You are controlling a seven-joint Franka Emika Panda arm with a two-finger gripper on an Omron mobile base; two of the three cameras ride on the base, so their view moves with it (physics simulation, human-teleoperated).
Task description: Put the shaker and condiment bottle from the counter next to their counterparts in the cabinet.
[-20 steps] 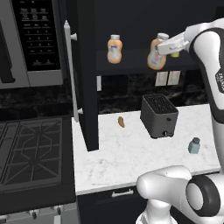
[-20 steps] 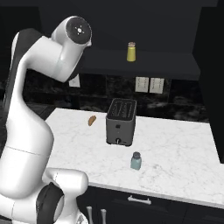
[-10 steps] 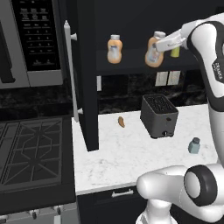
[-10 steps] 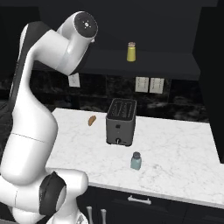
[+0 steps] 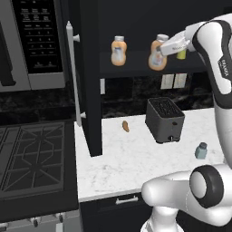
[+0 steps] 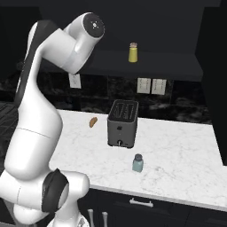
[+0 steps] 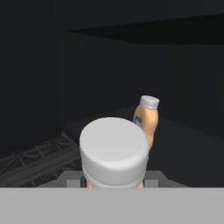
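My gripper [image 5: 164, 45] is shut on the neck of the orange condiment bottle [image 5: 157, 56], holding it upright at the level of the cabinet shelf [image 5: 136, 69]. Its white cap [image 7: 114, 148] is close up in the hand view. Its counterpart, a matching orange bottle [image 5: 118, 50] [image 7: 147, 118], stands on the shelf to the left, apart from it. A yellow-green shaker [image 6: 132, 52] stands further right on the shelf. The small blue-grey shaker [image 5: 201, 151] [image 6: 138, 162] stands on the marble counter [image 5: 118, 163], in front of the toaster. Whether the held bottle touches the shelf I cannot tell.
A black toaster [image 5: 164, 119] [image 6: 122, 123] stands mid-counter below the gripper. A small brown food item [image 5: 125, 126] lies left of it. The cabinet door [image 5: 88, 81] with its silver handle [image 5: 74, 74] stands open. A microwave [image 5: 36, 41] and stove [image 5: 31, 163] are at left.
My gripper has carried the orange bottle a little to the left along the shelf, toward the matching bottle. Nothing on the counter has moved.
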